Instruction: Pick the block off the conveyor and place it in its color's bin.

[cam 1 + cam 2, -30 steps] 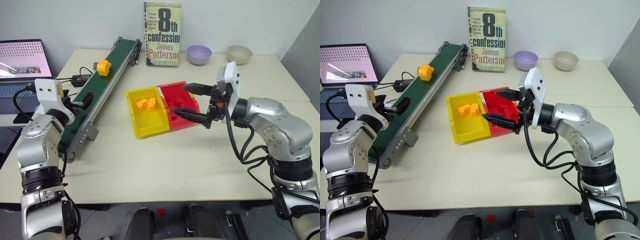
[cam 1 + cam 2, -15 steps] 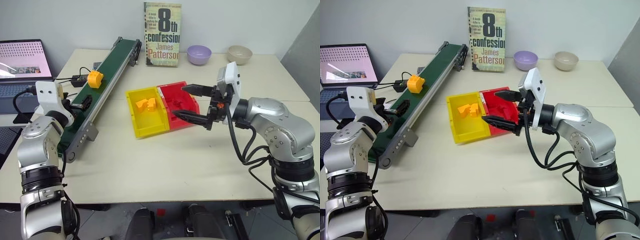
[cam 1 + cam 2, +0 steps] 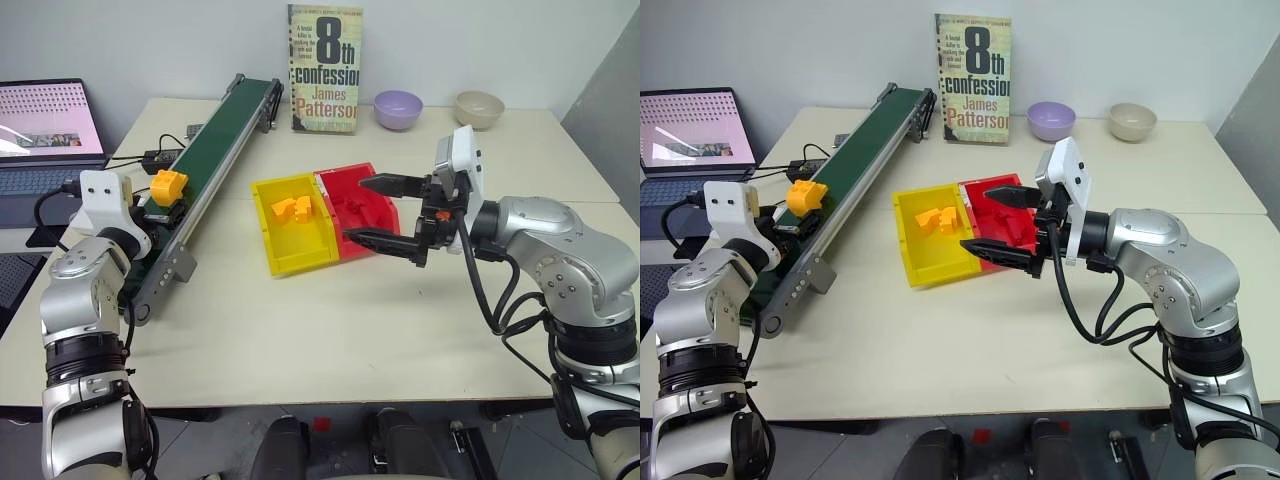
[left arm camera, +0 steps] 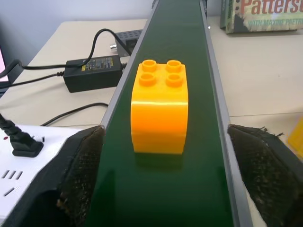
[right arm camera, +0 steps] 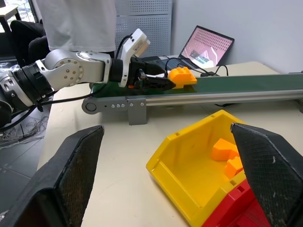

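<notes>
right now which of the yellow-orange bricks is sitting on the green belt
The lone block on the conveyor, studs up, between the left hand's fingers. The other bricks lie heaped inside the yellow bin.

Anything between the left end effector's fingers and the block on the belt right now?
Nothing but bare belt: the left wrist view shows the block on the conveyor, ahead of the open left end effector, untouched.

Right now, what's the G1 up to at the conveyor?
A yellow-orange block sits on the green conveyor, just in front of the left gripper, whose fingers are open on either side of the belt. The right gripper hovers open over the red bin, next to the yellow bin holding other bricks.
</notes>
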`<move>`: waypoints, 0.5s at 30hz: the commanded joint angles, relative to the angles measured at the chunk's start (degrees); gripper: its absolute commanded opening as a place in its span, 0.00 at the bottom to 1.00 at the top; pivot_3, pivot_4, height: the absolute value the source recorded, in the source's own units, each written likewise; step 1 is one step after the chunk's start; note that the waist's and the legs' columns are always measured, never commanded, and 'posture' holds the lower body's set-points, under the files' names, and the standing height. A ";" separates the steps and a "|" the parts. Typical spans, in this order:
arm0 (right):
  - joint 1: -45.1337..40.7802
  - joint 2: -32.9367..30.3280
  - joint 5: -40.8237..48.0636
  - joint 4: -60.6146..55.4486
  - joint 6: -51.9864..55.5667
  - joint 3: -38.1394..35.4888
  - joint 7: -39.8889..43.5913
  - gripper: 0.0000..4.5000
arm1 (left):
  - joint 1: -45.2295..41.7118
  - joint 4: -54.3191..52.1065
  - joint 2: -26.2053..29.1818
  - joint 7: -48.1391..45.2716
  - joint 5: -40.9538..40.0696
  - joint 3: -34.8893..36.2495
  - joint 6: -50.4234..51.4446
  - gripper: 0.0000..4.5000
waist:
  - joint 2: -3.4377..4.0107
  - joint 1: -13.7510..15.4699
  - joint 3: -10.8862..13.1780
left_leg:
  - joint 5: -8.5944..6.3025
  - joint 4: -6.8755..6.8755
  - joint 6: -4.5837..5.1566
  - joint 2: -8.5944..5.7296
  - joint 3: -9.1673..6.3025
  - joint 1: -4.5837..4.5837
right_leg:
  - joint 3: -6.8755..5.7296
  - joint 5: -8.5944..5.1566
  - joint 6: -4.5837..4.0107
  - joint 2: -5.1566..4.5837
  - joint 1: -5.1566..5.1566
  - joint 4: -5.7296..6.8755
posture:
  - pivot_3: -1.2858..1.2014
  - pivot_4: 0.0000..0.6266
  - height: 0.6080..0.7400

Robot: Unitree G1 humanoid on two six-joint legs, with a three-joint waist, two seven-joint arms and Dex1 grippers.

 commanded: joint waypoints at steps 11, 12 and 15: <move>-1.34 -0.82 0.61 -1.04 -0.91 -1.10 0.26 1.00 | 0.09 -1.32 2.42 0.82 0.79 -0.09 0.09 0.36 | 0.00 0.00 0.00 | 0.00 0.00 0.00 0.00 0.01 0.00 | 0.01 0.00 0.00 -0.02 0.00 0.00 | 0.52 0.24 1.00; -1.44 -0.82 0.55 -0.84 -1.00 -1.08 0.34 1.00 | 0.21 -1.46 2.40 0.91 0.76 0.00 0.11 0.34 | 0.00 0.00 0.00 | 0.00 0.00 0.00 0.00 0.01 0.00 | 0.00 0.00 0.00 -0.02 0.00 0.00 | 0.52 0.24 1.00; -1.63 -0.81 0.34 -0.40 -1.27 -1.04 0.48 1.00 | 0.41 -1.83 2.34 0.91 0.54 0.16 0.07 0.34 | 0.00 0.00 0.00 | 0.00 0.00 0.00 0.00 0.00 0.00 | 0.00 0.00 0.00 -0.02 0.00 0.00 | 0.52 0.24 1.00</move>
